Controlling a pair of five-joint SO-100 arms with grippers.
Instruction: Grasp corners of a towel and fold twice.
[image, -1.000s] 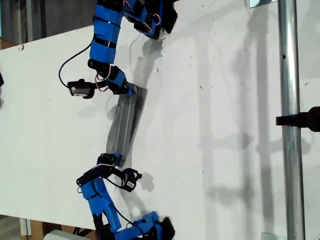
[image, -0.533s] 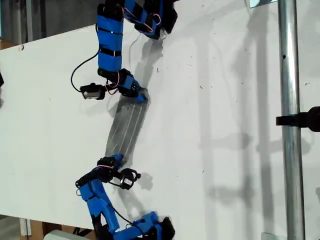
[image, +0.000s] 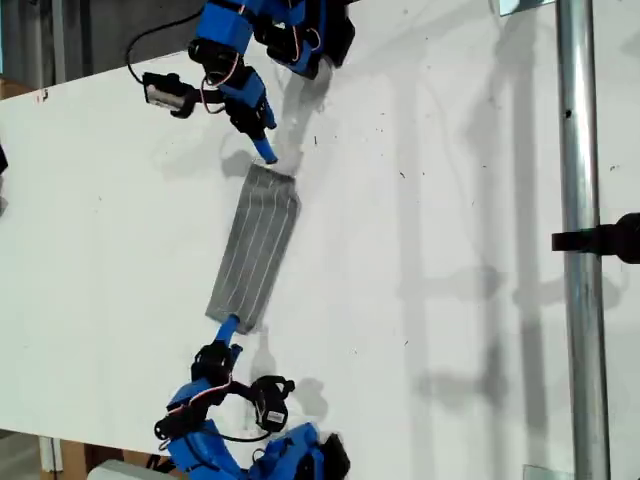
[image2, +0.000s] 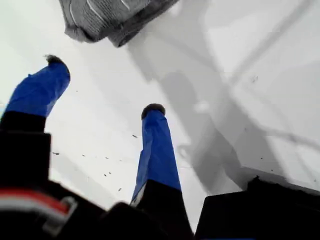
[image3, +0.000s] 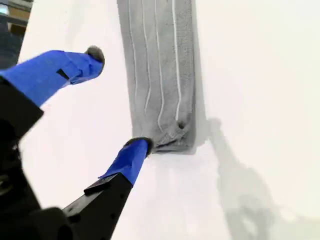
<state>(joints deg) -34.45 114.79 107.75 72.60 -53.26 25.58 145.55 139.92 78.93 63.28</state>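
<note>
White surface (image: 450, 250) is seen bare around a narrow folded strip of the towel (image: 254, 248), so both folds are judged done but my first gripper has yet to return to the towel. Nearest, my second gripper (image3: 117, 97) is spread wide, one fingertip (image3: 140, 146) just touching the towel's short end. Farther off, my first gripper (image2: 102, 85) is held open, empty, near the other end.

Soft grey ribbed cloth towel (image: 255, 247) — on a smooth, matt white table (image: 430, 250).
</note>
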